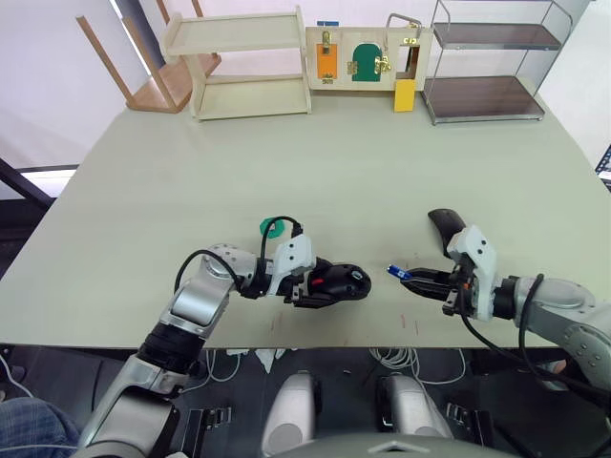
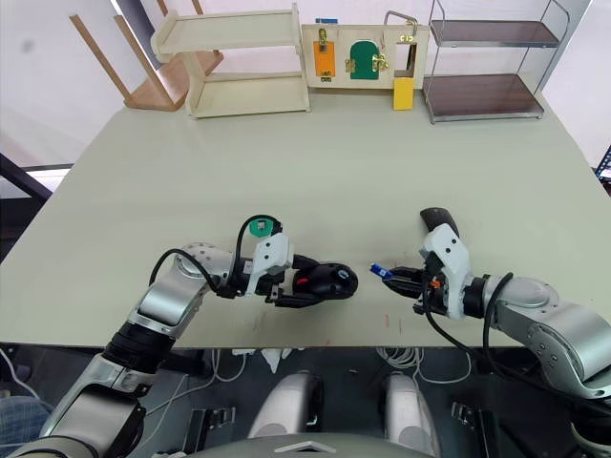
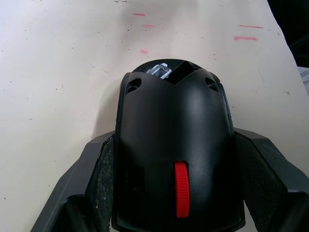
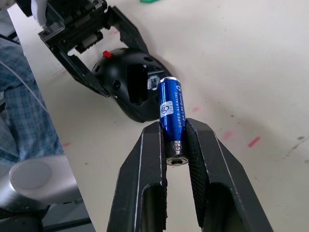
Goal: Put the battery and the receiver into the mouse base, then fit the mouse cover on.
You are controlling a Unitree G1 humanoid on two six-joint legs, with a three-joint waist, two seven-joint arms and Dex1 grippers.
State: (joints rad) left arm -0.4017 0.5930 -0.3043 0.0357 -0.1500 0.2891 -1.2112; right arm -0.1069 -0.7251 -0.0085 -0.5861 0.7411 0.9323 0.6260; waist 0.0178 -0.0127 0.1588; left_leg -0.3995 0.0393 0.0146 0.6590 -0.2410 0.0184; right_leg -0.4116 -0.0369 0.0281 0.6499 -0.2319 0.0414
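Observation:
My left gripper (image 1: 325, 286) is shut on the mouse base (image 1: 339, 281), a black open shell with a red wheel (image 3: 181, 188), holding it by its sides near the table's front edge. Just to the right, my right gripper (image 1: 412, 279) is shut on the blue battery (image 1: 395, 272). The battery (image 4: 170, 108) points toward the base's hollow (image 4: 135, 82) and stands a short gap from it. The glossy black mouse cover (image 1: 441, 227) lies on the table behind my right wrist. A small grey nub, seemingly the receiver (image 2: 259, 228), rests on a green disc (image 1: 269, 226) behind my left wrist.
At the table's far edge stand a wooden shelf (image 1: 243, 62), a latch board (image 1: 363, 57) and a wire rack (image 1: 487, 62). The pale table (image 1: 315, 162) is bare between them and the grippers. The front edge runs right below both grippers.

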